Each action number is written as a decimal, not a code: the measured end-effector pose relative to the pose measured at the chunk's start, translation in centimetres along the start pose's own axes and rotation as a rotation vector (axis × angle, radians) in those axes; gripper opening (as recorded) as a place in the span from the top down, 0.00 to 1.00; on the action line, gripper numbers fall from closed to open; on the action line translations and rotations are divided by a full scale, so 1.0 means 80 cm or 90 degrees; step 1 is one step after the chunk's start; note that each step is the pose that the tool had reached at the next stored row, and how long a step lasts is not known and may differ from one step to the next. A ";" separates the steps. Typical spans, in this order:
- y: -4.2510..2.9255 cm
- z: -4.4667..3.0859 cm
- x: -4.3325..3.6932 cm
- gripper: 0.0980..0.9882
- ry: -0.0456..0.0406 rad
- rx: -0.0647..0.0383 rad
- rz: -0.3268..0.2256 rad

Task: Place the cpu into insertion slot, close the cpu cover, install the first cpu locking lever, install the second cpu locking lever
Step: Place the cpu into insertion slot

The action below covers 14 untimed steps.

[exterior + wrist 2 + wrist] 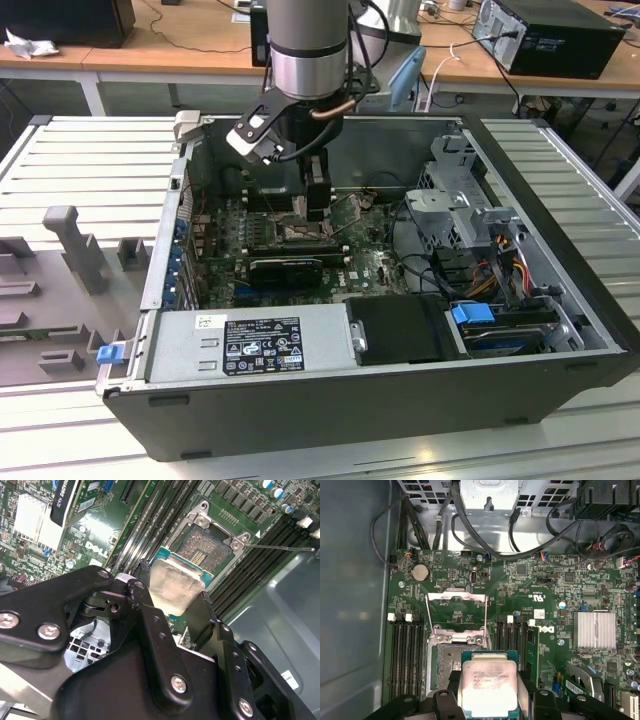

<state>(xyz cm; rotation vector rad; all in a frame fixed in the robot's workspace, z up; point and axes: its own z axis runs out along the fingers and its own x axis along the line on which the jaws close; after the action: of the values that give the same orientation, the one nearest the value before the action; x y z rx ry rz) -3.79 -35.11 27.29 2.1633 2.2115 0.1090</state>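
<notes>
black fingers point(150, 615) of the gripper point(174, 597) sit closest in the second wrist view, the jaws pinching the cpu point(176, 580) by two opposite edges, silvery face up. just beyond it lies the insertion slot point(204, 547), uncovered, its dark pin field bare inside the metal rim. a thin locking lever point(280, 547) juts out sideways from one corner of the socket. in the first wrist view the cpu point(489, 682) overlaps one edge of the insertion slot point(444, 662) and is not seated in it; whether it touches the rim i cannot tell. the cpu cover point(456, 596) stands swung open past the socket, green board visible through its square window. in the exterior view the arm point(305, 50) reaches down into the open computer case point(400, 400), with the gripper point(312, 200) low over the motherboard point(372, 262), toward the case's far wall.
</notes>
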 end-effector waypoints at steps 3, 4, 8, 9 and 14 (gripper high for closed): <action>-0.0003 0.0039 0.000 0.52 0.0000 0.000 0.000; -0.0007 0.0053 0.000 0.52 -0.0001 0.000 0.001; -0.0019 0.0154 0.002 0.52 -0.0006 0.000 0.007; -0.0020 0.0178 0.002 0.52 -0.0007 0.000 0.008; -0.0033 0.0367 0.015 0.52 -0.0008 0.000 0.009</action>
<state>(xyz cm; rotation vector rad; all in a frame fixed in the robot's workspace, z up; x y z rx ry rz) -3.84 -33.87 24.36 2.1795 2.1953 0.1078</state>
